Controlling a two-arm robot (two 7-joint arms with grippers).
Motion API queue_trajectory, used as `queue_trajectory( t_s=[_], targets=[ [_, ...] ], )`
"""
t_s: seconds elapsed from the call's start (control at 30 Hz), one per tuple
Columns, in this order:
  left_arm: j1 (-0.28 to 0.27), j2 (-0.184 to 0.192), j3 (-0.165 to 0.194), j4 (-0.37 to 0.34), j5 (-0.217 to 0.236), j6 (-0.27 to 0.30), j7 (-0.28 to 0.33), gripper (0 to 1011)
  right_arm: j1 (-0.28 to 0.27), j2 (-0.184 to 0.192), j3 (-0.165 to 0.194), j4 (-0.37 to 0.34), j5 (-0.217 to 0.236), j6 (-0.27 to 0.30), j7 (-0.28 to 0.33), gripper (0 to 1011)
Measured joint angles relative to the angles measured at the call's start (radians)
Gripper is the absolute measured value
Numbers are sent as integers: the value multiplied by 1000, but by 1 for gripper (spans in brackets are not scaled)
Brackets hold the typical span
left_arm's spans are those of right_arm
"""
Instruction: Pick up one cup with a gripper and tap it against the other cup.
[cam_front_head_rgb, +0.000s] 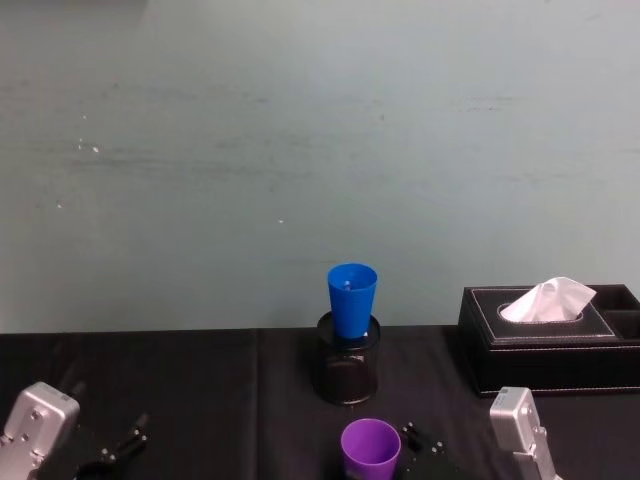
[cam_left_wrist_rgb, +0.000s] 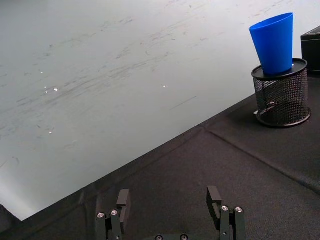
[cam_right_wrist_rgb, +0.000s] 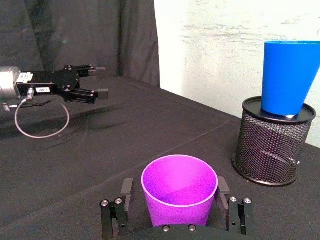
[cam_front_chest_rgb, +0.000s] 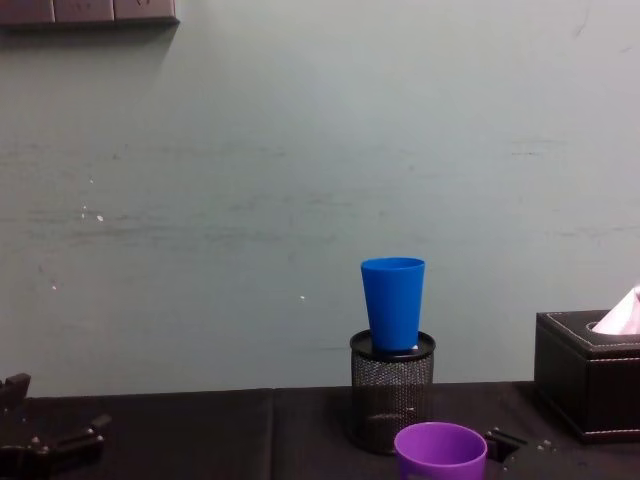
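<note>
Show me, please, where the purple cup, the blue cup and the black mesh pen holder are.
purple cup (cam_right_wrist_rgb: 179, 214): right wrist view, on its front wall.
blue cup (cam_front_chest_rgb: 393, 300): chest view, middle of its side wall.
mesh pen holder (cam_left_wrist_rgb: 281, 100): left wrist view, on its mesh wall.

left gripper (cam_left_wrist_rgb: 167, 199) and right gripper (cam_right_wrist_rgb: 175, 186) both sit low with jaws spread wide.

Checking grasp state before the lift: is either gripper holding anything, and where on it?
Nothing looks held. The right gripper straddles the purple cup at its sides, jaws open with gaps showing. The left gripper is open and empty.
</note>
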Motion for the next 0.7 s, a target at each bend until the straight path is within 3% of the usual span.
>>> queue_trajectory(
  t_s=[0.27, 0.57, 0.7],
  targets=[
    [0, 0, 0, 0, 0, 0, 0, 1000, -1, 1, 0, -2, 1, -1, 0, 996],
    [0, 0, 0, 0, 0, 0, 0, 1000, -1, 2, 0, -3, 1, -3, -1, 802],
    [0, 0, 0, 0, 0, 0, 0, 1000, -2, 2, 0, -4, 1, -3, -1, 777]
  ],
)
